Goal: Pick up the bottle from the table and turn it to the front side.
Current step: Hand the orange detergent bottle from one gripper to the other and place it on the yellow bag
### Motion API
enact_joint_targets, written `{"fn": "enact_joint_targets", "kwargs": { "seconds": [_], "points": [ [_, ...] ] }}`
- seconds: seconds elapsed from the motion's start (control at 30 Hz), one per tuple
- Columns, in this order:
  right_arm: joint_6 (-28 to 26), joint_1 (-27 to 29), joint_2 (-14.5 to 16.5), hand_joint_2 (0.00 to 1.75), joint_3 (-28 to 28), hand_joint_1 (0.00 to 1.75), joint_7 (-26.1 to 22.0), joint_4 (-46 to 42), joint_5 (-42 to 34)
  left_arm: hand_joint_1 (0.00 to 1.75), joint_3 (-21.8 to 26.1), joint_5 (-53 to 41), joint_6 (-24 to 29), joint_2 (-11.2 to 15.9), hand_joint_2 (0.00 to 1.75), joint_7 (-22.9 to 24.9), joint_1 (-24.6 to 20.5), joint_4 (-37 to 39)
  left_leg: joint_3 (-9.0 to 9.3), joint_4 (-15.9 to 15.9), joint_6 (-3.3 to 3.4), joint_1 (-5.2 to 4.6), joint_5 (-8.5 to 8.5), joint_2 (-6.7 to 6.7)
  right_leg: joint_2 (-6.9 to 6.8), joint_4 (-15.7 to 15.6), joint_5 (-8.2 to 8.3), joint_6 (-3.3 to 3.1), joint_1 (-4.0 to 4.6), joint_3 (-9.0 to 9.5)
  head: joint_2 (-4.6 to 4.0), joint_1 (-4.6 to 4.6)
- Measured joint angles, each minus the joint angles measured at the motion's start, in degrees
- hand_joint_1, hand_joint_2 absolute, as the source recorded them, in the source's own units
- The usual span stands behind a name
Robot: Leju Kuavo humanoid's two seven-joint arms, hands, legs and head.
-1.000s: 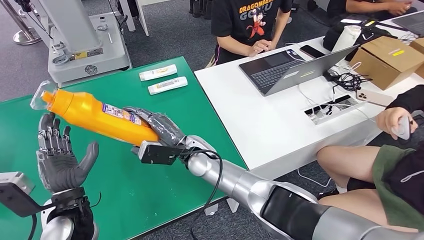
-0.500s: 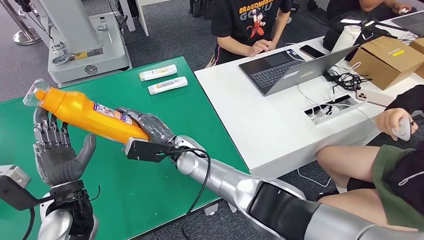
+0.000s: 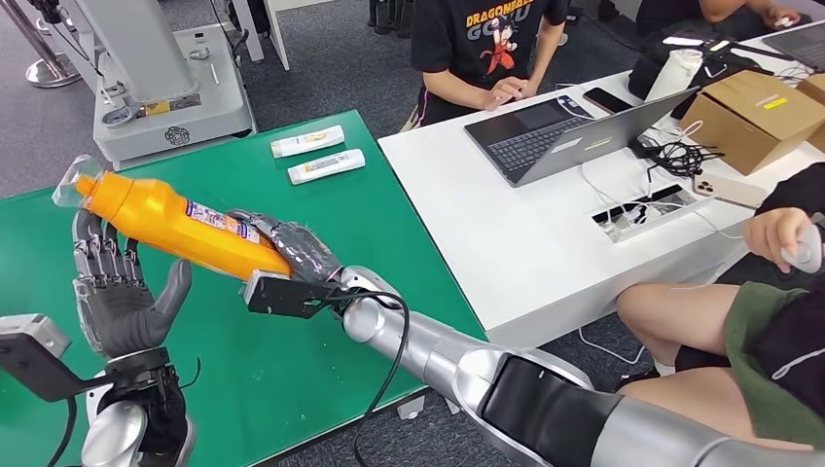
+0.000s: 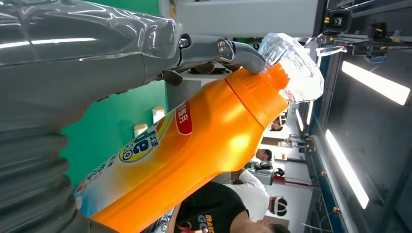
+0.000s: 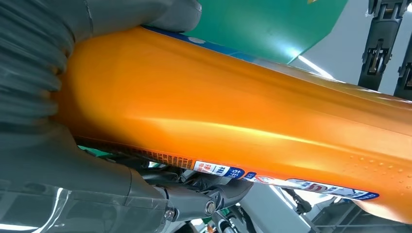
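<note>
- While our right hand [image 3: 292,248] grips the orange bottle [image 3: 180,226] above the green table [image 3: 321,224], people sit beyond at a white desk [image 3: 525,243].
- Bottle is tilted, cap end raised, clear cap [image 3: 76,182] pointing away, over our open left hand [image 3: 117,302].

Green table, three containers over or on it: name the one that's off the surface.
The large orange plastic bottle, gripped near its base by the right hand above the green table. The two small white tubes lie flat near the far edge.
</note>
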Motion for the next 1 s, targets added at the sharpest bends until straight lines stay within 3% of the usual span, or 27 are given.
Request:
{"fn": "enact_joint_targets", "kwargs": {
  "seconds": [0.5,1.0],
  "points": [
    [0.2,-0.2,0.1,1.75,0.2,1.75,-0.5,-1.2,1.5,0.0,0.2,-0.1,1.8,0.1,1.75,0.2,-0.3,1.9,0.0,0.0,0.0,0.0,0.0,0.01,0.01,0.0,0.0,0.0,0.0,-0.01,0.0,-0.01],
    [3.8,0.2,0.1,1.75,1.0,1.75,1.5,-5.7,1.9,0.0,1.1,1.0,0.7,0.7,1.75,0.2,-1.8,4.0,-0.01,0.0,0.0,0.0,0.0,0.0,0.0,0.0,0.0,0.0,0.01,-0.01,-0.01,0.0]
  ]
}}
